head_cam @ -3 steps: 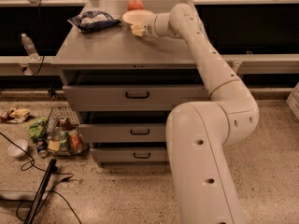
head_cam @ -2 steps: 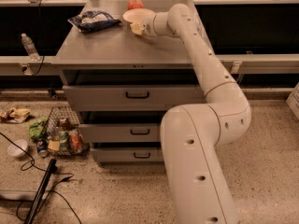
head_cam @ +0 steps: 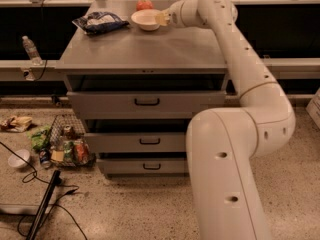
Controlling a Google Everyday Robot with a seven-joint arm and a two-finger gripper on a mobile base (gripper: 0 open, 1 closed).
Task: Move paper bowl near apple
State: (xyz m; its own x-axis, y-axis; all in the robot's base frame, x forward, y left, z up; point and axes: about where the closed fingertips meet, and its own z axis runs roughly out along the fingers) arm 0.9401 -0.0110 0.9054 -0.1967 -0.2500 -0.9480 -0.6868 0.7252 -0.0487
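Here, the gripper (head_cam: 162, 18) clasps the rim of one paper bowl (head_cam: 145, 20) (one apple (head_cam: 144, 5) just behind).

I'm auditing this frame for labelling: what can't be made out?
Camera view:
- Apple: lower part hidden behind the bowl; touching or not, unclear.
- Gripper, at the bowl's right rim: hold too small to tell.
- Bag: print blurred.
- Arm: base cut off by the bottom edge.

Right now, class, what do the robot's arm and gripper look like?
The arm is smooth, cream-white, made of thick rounded tube segments with small dark dots; no cables show. The gripper, at the rim of the paper bowl, looks pale yellowish.
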